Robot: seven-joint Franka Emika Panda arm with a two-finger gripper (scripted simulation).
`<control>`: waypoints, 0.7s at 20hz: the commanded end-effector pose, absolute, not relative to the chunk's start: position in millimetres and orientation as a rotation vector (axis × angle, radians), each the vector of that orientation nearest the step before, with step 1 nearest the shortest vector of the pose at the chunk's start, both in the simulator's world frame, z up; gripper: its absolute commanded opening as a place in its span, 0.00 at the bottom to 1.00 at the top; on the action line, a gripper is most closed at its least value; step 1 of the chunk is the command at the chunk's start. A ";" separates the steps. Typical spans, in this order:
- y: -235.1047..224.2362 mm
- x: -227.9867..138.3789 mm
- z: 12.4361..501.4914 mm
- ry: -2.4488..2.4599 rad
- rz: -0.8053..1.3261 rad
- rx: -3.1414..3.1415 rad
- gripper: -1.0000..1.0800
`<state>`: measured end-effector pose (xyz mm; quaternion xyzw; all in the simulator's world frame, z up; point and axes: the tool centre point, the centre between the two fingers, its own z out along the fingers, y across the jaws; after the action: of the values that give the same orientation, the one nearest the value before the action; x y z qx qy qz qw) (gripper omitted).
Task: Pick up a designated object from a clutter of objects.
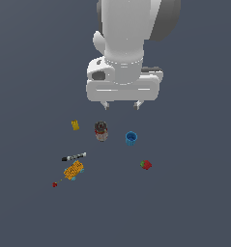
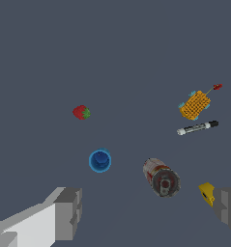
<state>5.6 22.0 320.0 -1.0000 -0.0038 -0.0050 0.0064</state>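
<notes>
No writing or brand is showing legibly on any item; the jar's red-and-pale band is too blurred to read.

Gripper (image 1: 122, 104): white blocky body with two short grey fingers (image 2: 68, 212), hanging above the bench (image 1: 194, 202) with its fingers spread wide apart and gripping nothing.

Items lying on the flat, dark grey-blue bench, nearest the gripper first in the exterior view:

- Brown jar (image 1: 101, 130): dark cylinder with a red-and-pale band, standing upright, its round end showing.
- Blue cup (image 1: 131, 139): small bright blue cylinder, smooth and matte, standing upright with the mouth facing up and a darker hollow inside; smaller than the jar. It is sitting just to the exterior view's right of the jar, apart from it, below and slightly right of the gripper.
- Yellow block (image 1: 75, 125): small angular piece, left of the jar.
- Marker (image 1: 74, 157): thin stick with black and white sections, lying flat.
- Strawberry (image 1: 146, 165): red lump with a green tip, well apart on the right.
- Orange toy (image 1: 73, 171): bumpy, grid-textured body with light blue bits, just beside the marker.
- Red bit (image 1: 54, 185): tiny, farthest out, joined to the toy by a thin line.
</notes>
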 end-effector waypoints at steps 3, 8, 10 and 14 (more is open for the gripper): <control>26.4 6.4 305.1 0.051 -0.013 -3.128 0.96; 33.9 6.6 279.1 0.165 -0.011 -3.124 0.96; 37.7 6.1 266.1 0.223 -0.009 -3.120 0.96; 46.2 3.5 236.6 0.354 -0.006 -3.109 0.96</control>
<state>4.8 42.9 247.9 -0.9952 0.0971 -0.0024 0.0064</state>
